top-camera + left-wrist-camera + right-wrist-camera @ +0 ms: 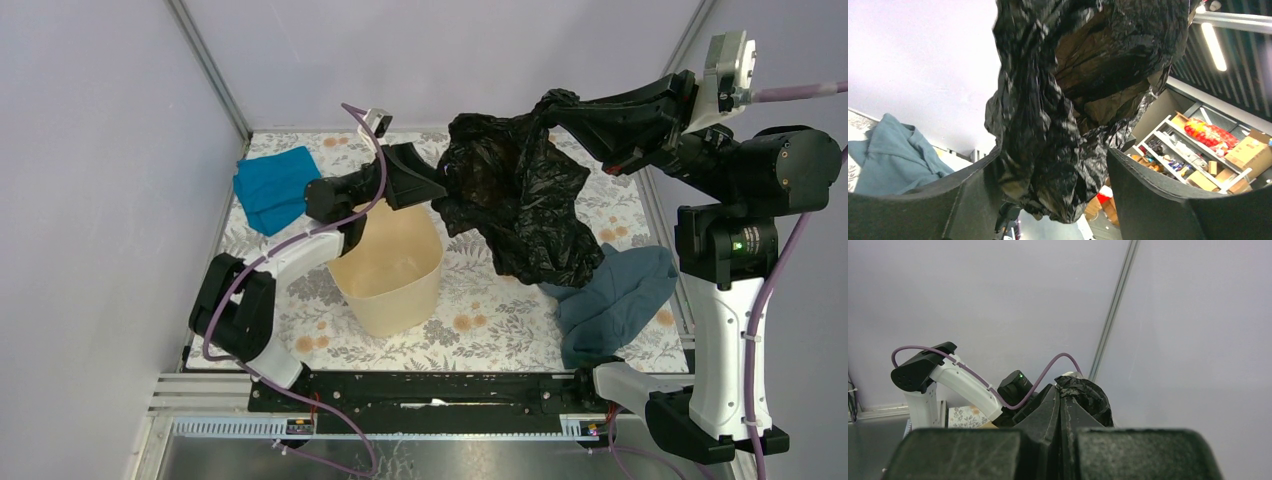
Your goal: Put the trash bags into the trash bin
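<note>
The glossy black trash bag (pixel 520 195) hangs crumpled in the air over the table, to the right of the bin. My right gripper (pixel 556 108) is shut on the bag's top corner; in the right wrist view a wad of the bag (pixel 1087 395) sticks out past the closed gripper (pixel 1060 390). My left gripper (pixel 440 188) reaches in from the left at the bag's edge, above the bin's far rim. In the left wrist view the bag (pixel 1068 115) hangs between the wide-standing fingers of the left gripper (pixel 1054 152), with a gap at the right finger. The beige trash bin (pixel 388 270) stands upright below.
A bright blue cloth (pixel 275 186) lies at the table's far left corner. A dark blue-grey cloth (pixel 615 298) lies heaped at the right, partly under the bag, also seen in the left wrist view (pixel 890 152). Grey walls enclose the flowered table (pixel 480 310).
</note>
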`<state>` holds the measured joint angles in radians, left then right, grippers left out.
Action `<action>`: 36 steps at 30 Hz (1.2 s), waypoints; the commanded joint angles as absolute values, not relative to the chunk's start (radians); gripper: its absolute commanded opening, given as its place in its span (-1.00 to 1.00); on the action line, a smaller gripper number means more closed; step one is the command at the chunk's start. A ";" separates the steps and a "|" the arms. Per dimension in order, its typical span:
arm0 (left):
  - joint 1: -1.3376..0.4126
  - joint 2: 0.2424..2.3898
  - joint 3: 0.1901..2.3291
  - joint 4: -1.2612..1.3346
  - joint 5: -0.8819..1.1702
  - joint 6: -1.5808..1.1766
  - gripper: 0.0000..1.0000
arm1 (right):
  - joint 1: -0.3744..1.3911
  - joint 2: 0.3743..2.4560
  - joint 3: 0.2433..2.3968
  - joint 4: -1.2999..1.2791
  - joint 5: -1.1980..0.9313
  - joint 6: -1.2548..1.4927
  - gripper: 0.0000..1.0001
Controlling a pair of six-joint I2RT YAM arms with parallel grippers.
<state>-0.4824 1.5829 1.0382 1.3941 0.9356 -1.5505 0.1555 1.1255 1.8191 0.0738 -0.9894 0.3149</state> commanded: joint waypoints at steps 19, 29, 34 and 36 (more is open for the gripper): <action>-0.389 1.425 0.960 1.503 0.935 -1.597 -0.25 | 0.160 1.089 1.814 -0.015 -0.966 0.213 -1.00; -0.377 1.373 0.957 1.442 0.924 -1.573 -0.24 | 0.160 1.080 1.798 0.018 -0.974 0.239 -1.00; -0.377 1.375 0.973 1.437 0.928 -1.575 -0.15 | 0.159 1.081 1.792 0.047 -0.979 0.255 -1.00; -0.377 1.375 0.977 1.445 0.929 -1.580 -0.08 | 0.160 1.082 1.790 0.047 -0.979 0.253 -1.00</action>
